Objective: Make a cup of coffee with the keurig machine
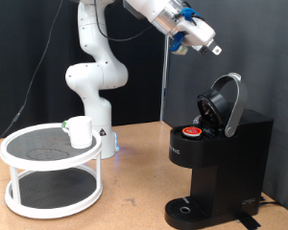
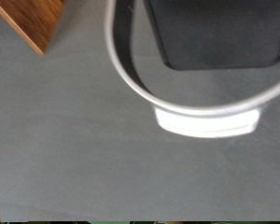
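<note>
The black keurig machine [image 1: 216, 158] stands at the exterior view's right with its rounded lid [image 1: 226, 101] hinged open. A small pod with a red top [image 1: 191, 132] sits in the open chamber. The white cup [image 1: 80, 131] stands on the top tier of a white round stand [image 1: 48, 153] at the exterior view's left. My gripper [image 1: 212, 48] is in the air above the open lid and to its left, touching nothing, with nothing seen between its fingers. The wrist view shows the lid's raised silver handle [image 2: 131, 75], with the machine's black top seen through it; my fingers do not show there.
The white robot base [image 1: 94, 77] stands behind the stand on the wooden table [image 1: 134, 182]. A corner of the table [image 2: 33, 19] shows in the wrist view against the grey wall curtain. The machine's round drip base [image 1: 187, 206] has nothing on it.
</note>
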Robot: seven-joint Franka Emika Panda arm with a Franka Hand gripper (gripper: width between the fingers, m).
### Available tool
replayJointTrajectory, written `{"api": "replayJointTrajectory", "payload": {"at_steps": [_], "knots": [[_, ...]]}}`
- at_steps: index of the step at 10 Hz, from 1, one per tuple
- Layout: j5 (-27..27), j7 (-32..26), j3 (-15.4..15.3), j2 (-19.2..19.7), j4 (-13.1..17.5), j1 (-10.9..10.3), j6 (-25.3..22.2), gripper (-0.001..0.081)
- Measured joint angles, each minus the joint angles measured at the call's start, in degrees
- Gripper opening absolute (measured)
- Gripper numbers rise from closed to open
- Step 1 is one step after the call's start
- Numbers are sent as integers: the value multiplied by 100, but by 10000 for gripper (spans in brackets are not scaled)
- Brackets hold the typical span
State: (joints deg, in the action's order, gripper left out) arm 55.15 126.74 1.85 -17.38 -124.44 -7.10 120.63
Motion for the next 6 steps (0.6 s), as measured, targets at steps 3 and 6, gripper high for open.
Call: {"api": "replayJointTrajectory", "payload": {"at_steps": [3,6], "knots": [[137,102,-358,-3,4,-213,72,734],[298,597,-855,40,55,-372,693,734]]}}
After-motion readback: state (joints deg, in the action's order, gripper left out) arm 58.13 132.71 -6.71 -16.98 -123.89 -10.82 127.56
